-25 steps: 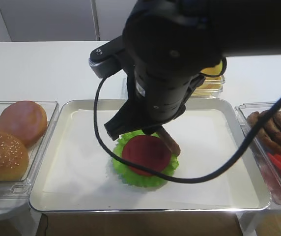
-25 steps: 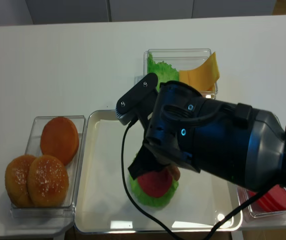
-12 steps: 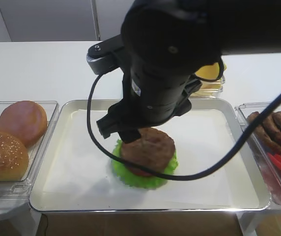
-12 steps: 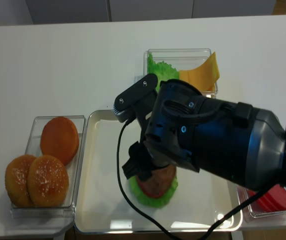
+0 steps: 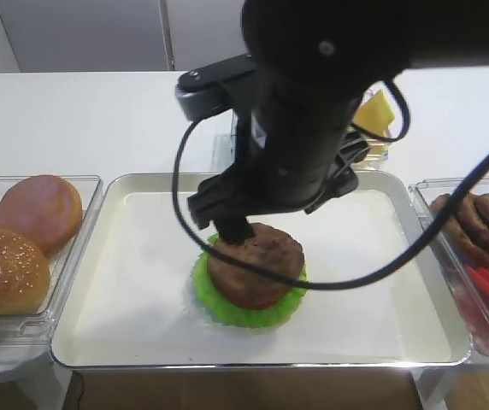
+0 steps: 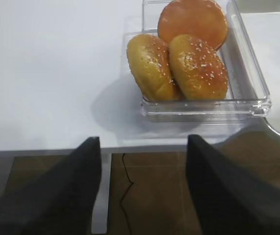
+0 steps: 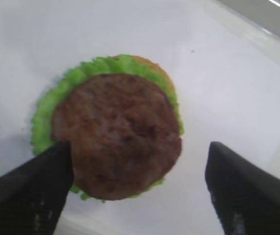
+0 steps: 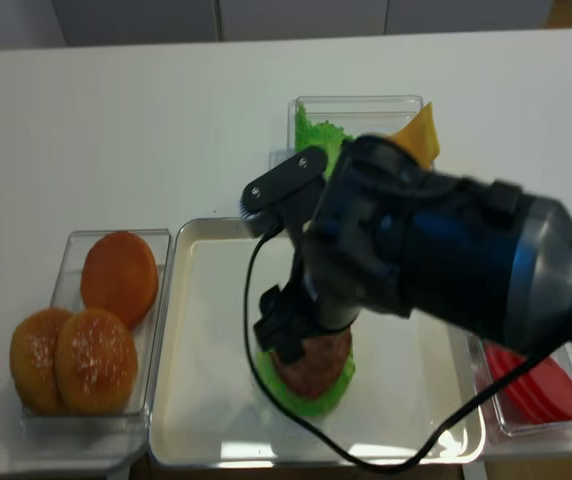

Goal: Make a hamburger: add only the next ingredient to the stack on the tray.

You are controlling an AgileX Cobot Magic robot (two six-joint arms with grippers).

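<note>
On the large shiny metal tray (image 5: 415, 282), the round dark brown grainy patty (image 7: 115, 134) was seen lying flat on the ruffled green stack (image 7: 42, 117), having no long axis. The right pincer (image 7: 140, 188) was spread wide, empty. A fingertip could be caught on the patty in lifting, and it dragged off.

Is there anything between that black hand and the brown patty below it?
Nothing visible. The right hand hangs open directly above the patty, which already lies on the tomato slice of the stack in the tray.
</note>
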